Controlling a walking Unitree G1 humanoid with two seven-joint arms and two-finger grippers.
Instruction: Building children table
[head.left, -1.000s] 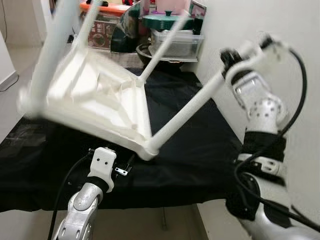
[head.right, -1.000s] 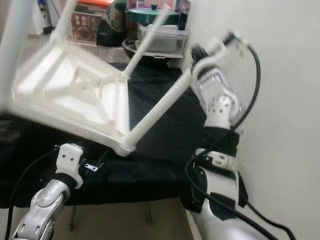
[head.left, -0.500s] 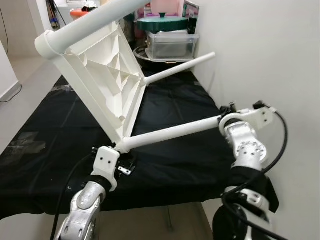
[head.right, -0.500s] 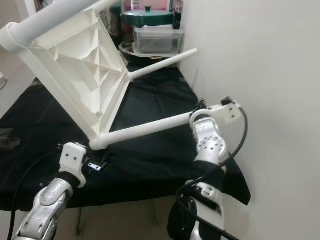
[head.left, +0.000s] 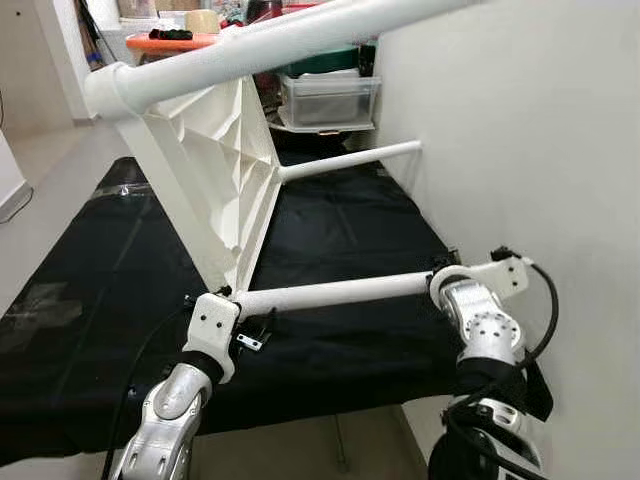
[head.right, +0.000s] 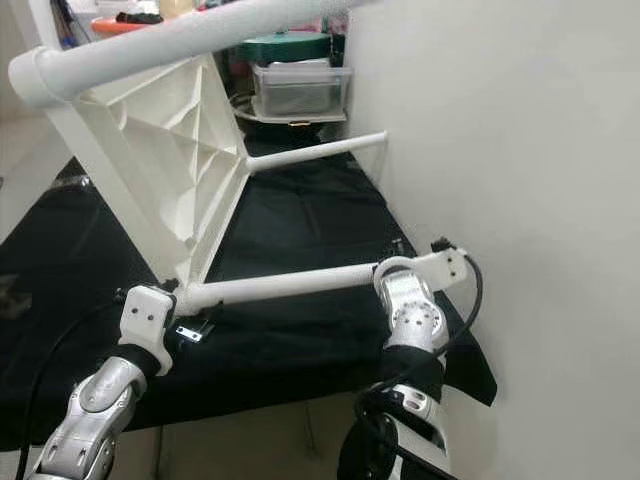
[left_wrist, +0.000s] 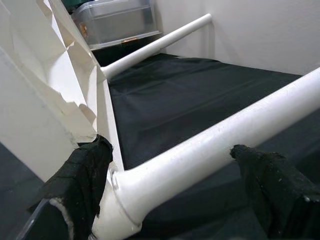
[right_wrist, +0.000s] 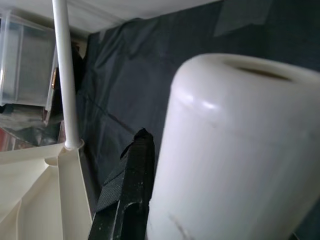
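A white plastic children's table (head.left: 215, 170) stands tipped on its edge on the black-covered surface (head.left: 100, 260), its legs pointing right toward the wall. My left gripper (head.left: 243, 308) is at the low near corner. Its black fingers (left_wrist: 85, 185) straddle the base of the lower leg (left_wrist: 215, 150) and stand open, not gripping it. At that leg's far end, close to the wall, my right gripper (head.left: 440, 272) is shut on the leg's tip (right_wrist: 230, 150), with one black finger (right_wrist: 131, 185) lying alongside it. A second leg (head.left: 350, 158) runs level farther back, and another leg (head.left: 280, 45) crosses overhead.
The white wall (head.left: 520, 130) runs close along the right. At the back stand a clear plastic box (head.left: 330, 100) and an orange tray (head.left: 170, 42). The black cover's front edge (head.left: 330, 405) is just ahead of my arms.
My right gripper has swung down and toward me with the leg tip, bringing that leg from steeply raised to level. The tabletop turned from flat-tilted to upright. The left gripper stayed at the corner.
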